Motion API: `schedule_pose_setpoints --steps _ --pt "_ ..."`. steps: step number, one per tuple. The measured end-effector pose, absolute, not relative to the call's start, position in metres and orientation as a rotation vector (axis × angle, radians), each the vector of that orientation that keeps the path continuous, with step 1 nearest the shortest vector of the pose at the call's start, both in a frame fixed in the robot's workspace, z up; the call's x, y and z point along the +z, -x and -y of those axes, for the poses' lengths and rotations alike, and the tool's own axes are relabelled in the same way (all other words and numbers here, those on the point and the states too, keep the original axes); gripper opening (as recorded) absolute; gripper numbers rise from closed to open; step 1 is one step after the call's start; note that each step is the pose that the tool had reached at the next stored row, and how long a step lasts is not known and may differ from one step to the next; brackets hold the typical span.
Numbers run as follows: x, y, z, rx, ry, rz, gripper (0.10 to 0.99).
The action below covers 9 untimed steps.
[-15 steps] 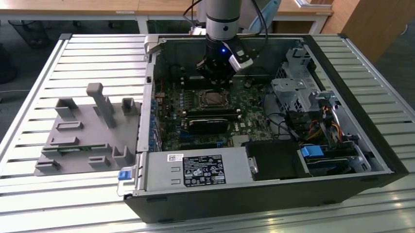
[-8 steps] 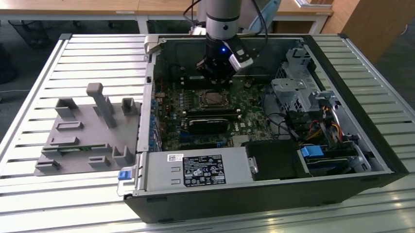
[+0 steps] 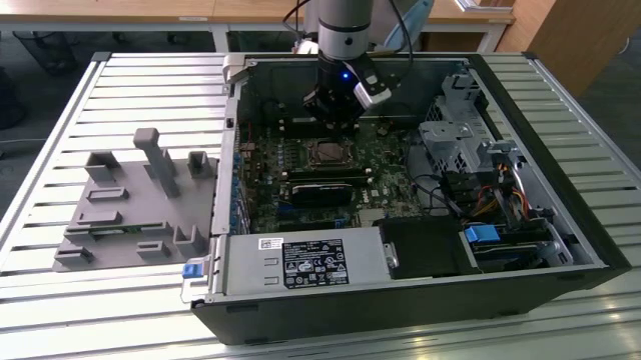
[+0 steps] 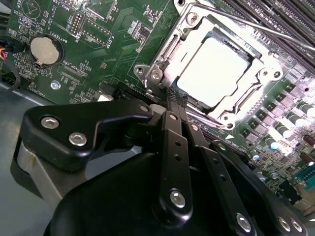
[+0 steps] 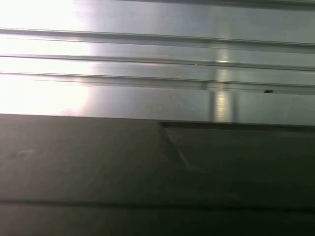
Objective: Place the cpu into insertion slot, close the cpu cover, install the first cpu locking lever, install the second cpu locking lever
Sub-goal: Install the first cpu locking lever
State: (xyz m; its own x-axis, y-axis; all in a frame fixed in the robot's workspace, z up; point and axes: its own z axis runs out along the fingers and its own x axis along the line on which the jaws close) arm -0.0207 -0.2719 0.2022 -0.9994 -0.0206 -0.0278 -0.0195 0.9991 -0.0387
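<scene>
The cpu (image 4: 216, 64), a dull silver square, lies in the insertion slot (image 4: 156, 73) on the green board. The cpu cover (image 4: 242, 93), a thin silver frame, lies flat around the chip. A thin metal lever rod (image 4: 256, 24) runs along one side of the slot. My gripper (image 4: 173, 96) has its black fingers (image 4: 172, 128) pressed together, tips at the slot's edge, nothing visible between them. In the exterior view the gripper (image 3: 335, 127) hangs inside the open computer case, just behind the insertion slot (image 3: 328, 152).
The case walls (image 3: 401, 300) enclose the board. Long black modules (image 3: 326, 184) lie in front of the slot, and a drive cage with cables (image 3: 470, 150) stands on the exterior view's right. A grey fixture plate (image 3: 130, 210) sits on the slatted table (image 5: 147, 64).
</scene>
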Motion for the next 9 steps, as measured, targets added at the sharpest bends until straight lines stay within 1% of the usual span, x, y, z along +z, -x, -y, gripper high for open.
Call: schedule_pose_setpoints --steps 9 --pt "0.2031 0.0207 0.2719 -0.06 0.028 -3.113 0.106"
